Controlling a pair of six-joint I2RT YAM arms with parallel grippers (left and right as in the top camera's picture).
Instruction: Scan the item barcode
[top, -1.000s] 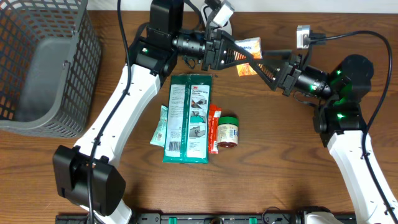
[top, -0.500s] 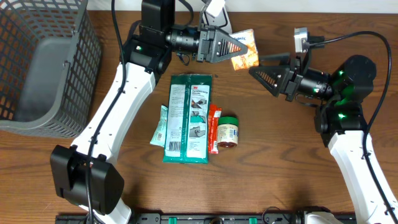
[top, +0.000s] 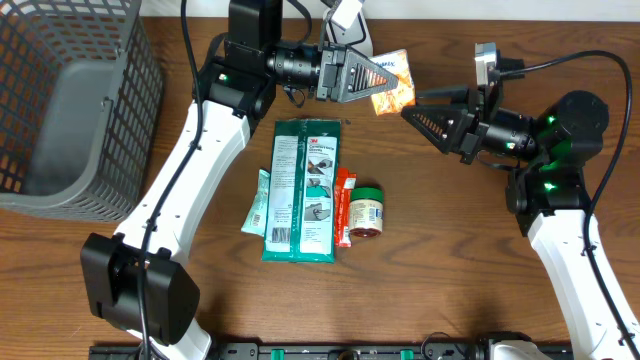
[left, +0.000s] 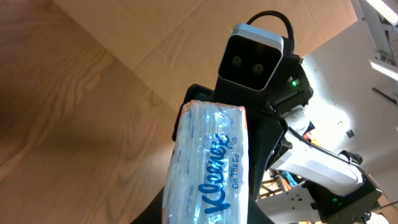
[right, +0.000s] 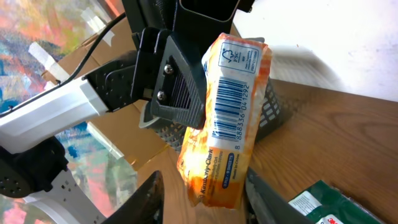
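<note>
Brown wood-grain table (top: 450, 260) fills my overhead view, with a grey mesh basket (top: 70, 100) at 10 o'clock. Up at 12 o'clock the left gripper (top: 378, 80) is clamped on the tissue pack (top: 392, 85) and holds it off the table, its free end pointing toward 3 o'clock. On my left wrist feed the pack's white face with blue lettering runs up between the fingers. On my right wrist feed the orange and white back of the pack faces the lens, and its barcode (right: 231, 106) reads clearly down the long side. The right gripper (top: 412, 112) sits just at 4 o'clock of the pack, aimed at it, its jaws parted with a plain gap and the pack's near end between them; I cannot tell whether a tip touches the pack. At the table's centre lie a green 3M package (top: 305, 190), a teal packet (top: 258, 200) touching it at 9 o'clock, a red stick packet (top: 344, 205) at 3 o'clock, and a green-lidded jar (top: 367, 210) beside that.
</note>
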